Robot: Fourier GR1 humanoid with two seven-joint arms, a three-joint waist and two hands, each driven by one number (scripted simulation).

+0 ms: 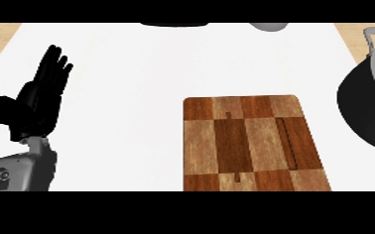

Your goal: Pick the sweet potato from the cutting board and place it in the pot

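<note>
Your left hand (42, 96) shows at the left edge of the frame, fingers straight and pointing up, resting and holding nothing. Your right hand is not in the picture at all, so you cannot tell from here what it is doing or whether it carries anything.

The cutting board (249, 144) lies in the lower middle of the frame, and its checkered top is bare: no sweet potato shows on it or anywhere else on the white counter (147, 69). It may be with the unseen right hand or already in the pot, but that is a guess. The pot (359, 104) sits at the right edge, cut off by the frame, with a pale handle above it, so its inside cannot be checked either.

What could go wrong, in my judgement: if the potato is held out of view, you are steering blind, and a release short of the rim would drop it on the counter or the board. The pot's nearness to the frame edge makes that harder to judge.

Count: 1 hand, 1 cutting board, 1 pot, 0 sweet potatoes. There are also 2 partly seen things at the top edge, 1 dark object (174, 24) and 1 grey object (270, 26), neither identifiable.
</note>
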